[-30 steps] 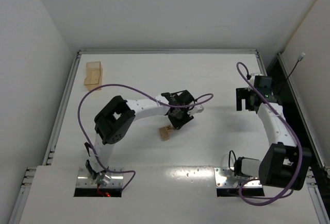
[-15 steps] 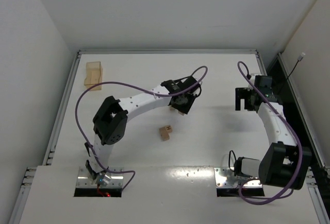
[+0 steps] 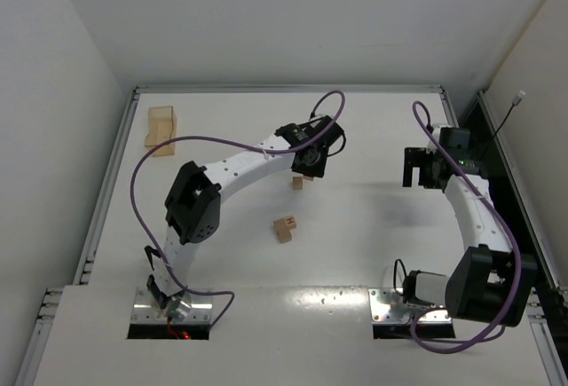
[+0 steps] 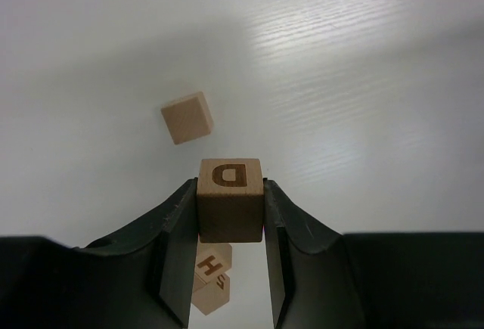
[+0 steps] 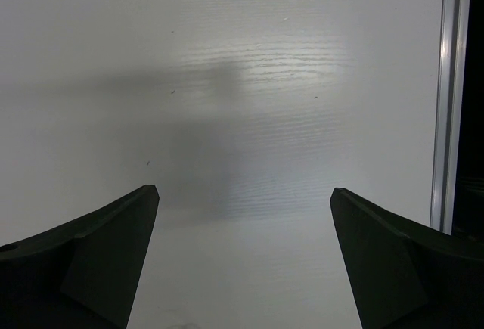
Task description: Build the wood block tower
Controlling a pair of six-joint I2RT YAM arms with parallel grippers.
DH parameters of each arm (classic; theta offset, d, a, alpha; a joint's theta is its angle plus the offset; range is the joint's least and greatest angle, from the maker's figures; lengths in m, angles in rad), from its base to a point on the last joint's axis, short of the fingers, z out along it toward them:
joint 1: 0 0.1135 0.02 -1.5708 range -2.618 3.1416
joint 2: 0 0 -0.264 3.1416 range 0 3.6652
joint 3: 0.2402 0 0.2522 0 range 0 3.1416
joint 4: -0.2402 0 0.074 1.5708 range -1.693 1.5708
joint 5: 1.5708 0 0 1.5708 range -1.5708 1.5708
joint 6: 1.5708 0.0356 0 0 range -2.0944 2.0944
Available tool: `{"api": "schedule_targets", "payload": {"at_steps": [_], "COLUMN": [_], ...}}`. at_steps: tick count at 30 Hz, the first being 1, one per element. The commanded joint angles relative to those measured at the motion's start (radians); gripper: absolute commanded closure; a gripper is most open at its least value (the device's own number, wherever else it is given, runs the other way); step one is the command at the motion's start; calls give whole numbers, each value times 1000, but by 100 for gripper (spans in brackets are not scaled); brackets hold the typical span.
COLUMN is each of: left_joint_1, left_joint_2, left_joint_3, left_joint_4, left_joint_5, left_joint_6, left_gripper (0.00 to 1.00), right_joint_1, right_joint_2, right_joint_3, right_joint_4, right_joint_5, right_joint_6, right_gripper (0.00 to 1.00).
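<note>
1. The left tool (image 4: 231, 187) is clamped tight on a D-marked wood block (image 4: 230, 212), held above the desk (image 4: 363, 79).
2. A plain block (image 4: 187, 117) lies just ahead of that tool, and an H-marked block (image 4: 210, 268) lies below it.
3. The right tool (image 5: 243, 190) gapes wide, holding nothing.

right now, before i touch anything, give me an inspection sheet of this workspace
surface: white table, no spills seen
job's things: D block held off the table; plain block lying loose; H block apparently beside another block
clutter: tan wooden pieces at the far left corner
tools: left tool shut on the D block; right tool open, empty
cables: purple cable looping along each arm
surroundings: white walls, metal rail at the far edge
</note>
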Motion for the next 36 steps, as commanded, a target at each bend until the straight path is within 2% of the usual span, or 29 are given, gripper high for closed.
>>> {"api": "schedule_targets", "payload": {"at_steps": [1,19,36], "left_joint_1": [32,118,137], "left_joint_2": [34,77,125], "left_joint_3": [48,23,3], "left_joint_4": [-35,-14,15], "left_joint_5": [-39,16,80], "left_joint_6": [-58,-211,-222], "left_gripper": [100,100,100], "right_joint_1": [-5,-5,-23], "right_joint_2": [11,39,48], "right_joint_3": [48,57,48], "right_joint_4": [5,5,5], "right_joint_5": [-41,-69,-89], "right_joint_6": [38,59,69], "right_gripper": [6,6,6]}}
